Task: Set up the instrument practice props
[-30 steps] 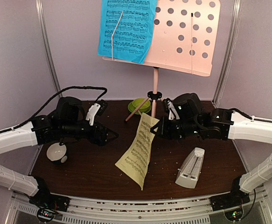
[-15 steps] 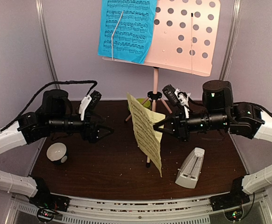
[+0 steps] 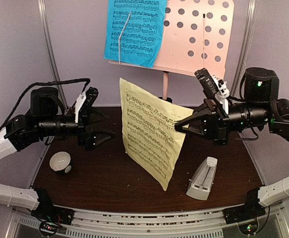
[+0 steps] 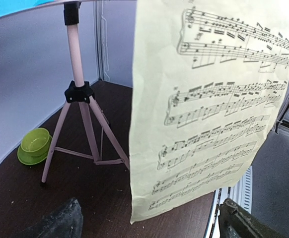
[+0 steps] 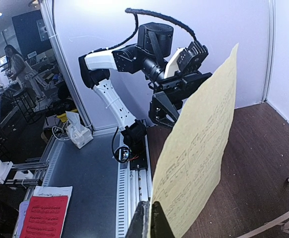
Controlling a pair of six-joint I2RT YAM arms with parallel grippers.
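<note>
The pink music stand [image 3: 196,47] rises at the back, and its tripod [image 4: 80,124] shows in the left wrist view. A blue music sheet [image 3: 134,32] rests on the left half of its desk. My right gripper [image 3: 180,128] is shut on the right edge of a pale-yellow music sheet [image 3: 152,131], which hangs upright above the table. In the right wrist view the right gripper [image 5: 149,220] pinches the yellow sheet [image 5: 199,148] at its lower corner. My left gripper [image 3: 105,125] stands open just left of the sheet [image 4: 209,109], apart from it. The white metronome [image 3: 202,178] stands at front right.
A small white-and-black bowl [image 3: 60,161] sits at the front left of the dark table [image 3: 100,183]. A green cup and saucer [image 4: 34,145] lie beside the tripod's left leg. Metal posts [image 3: 50,49] flank the back wall.
The right gripper has lifted the yellow sheet up and to the right, and it now faces the camera spread flat. The left gripper has drawn back left and opened wider.
</note>
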